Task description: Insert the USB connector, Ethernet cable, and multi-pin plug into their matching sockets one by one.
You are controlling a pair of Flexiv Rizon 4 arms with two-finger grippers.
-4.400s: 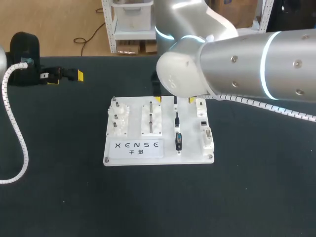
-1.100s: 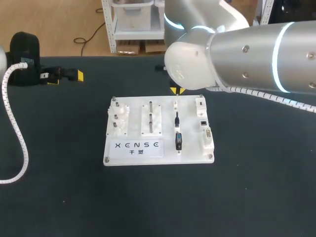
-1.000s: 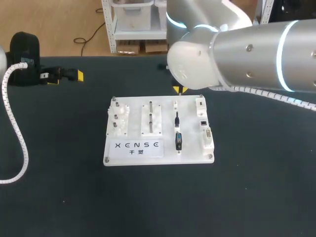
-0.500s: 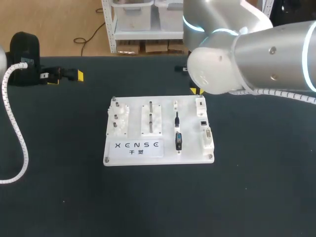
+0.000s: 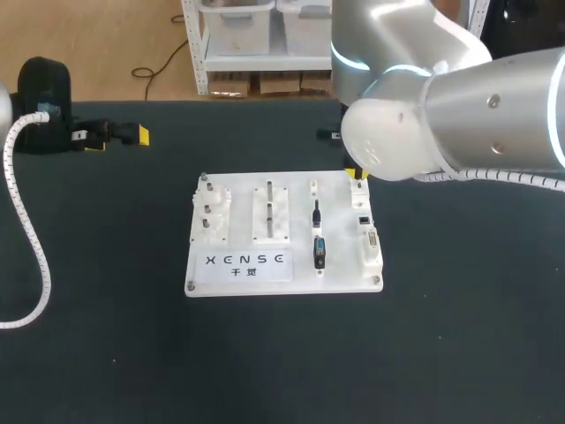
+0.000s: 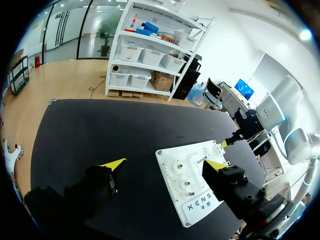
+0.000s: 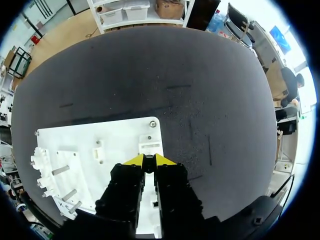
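**Right tool poised with the USB connector at the board's socket row**

The right tool [image 7: 149, 159] has its yellow tips pressed close on a thin dark piece, which I take for the USB connector [image 7: 148, 164]. It hangs just short of the small socket block [image 7: 149, 146] at the far right corner of the white board [image 5: 238, 278]. To seat it well, the connector should be squared to the slot before descending, pushed straight and gently, backed off if it binds, and released only once home. The Ethernet cable [image 5: 316, 212] and multi-pin plug [image 5: 319, 253] sit in their holders beside the sockets. The left tool [image 6: 165, 164] is spread wide and empty over the desk [image 5: 106, 353], well apart from the board.
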